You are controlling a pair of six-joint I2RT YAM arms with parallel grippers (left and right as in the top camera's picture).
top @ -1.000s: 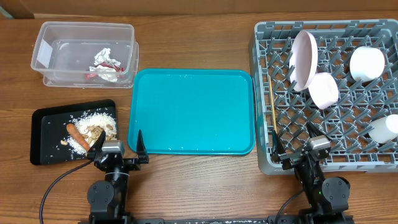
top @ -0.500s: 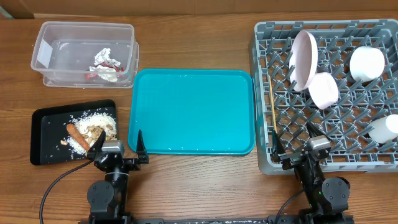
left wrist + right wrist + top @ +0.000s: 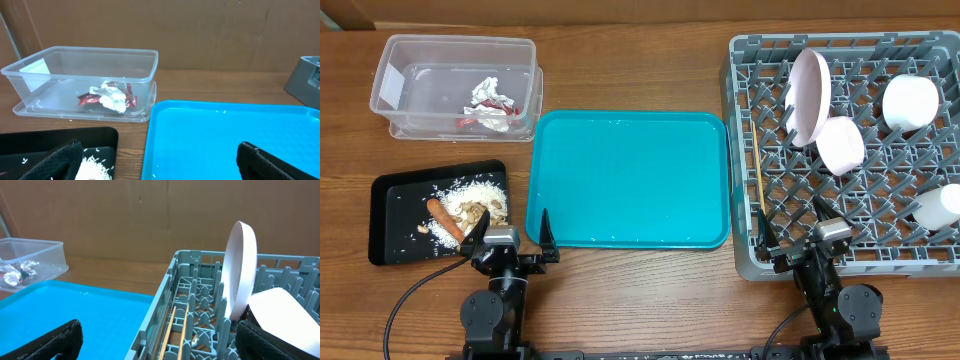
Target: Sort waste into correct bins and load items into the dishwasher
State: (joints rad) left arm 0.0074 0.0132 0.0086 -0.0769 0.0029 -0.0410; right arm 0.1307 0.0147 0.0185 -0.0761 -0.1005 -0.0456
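The clear tub (image 3: 395, 60) at the back left holds a red wrapper (image 3: 90, 99) and a white tissue (image 3: 485, 96). On the black tray (image 3: 395, 205) lie a carrot piece (image 3: 442, 214) and grainy food scraps (image 3: 475, 200). The grey dish rack (image 3: 745, 60) at the right holds the pink bowl (image 3: 810, 95) on edge, a pale pink bowl (image 3: 841, 145), white cups (image 3: 910, 100) and chopsticks (image 3: 760, 182). My left gripper (image 3: 513, 236) stands open at the front, between the black tray and the teal tray. My right gripper (image 3: 794, 228) stands open over the rack's front left corner, empty.
A teal serving tray (image 3: 630, 178) lies in the middle, with a few rice grains (image 3: 156, 167) and nothing else on it. A brown cardboard wall (image 3: 200, 30) runs along the back of the wooden table (image 3: 640, 300).
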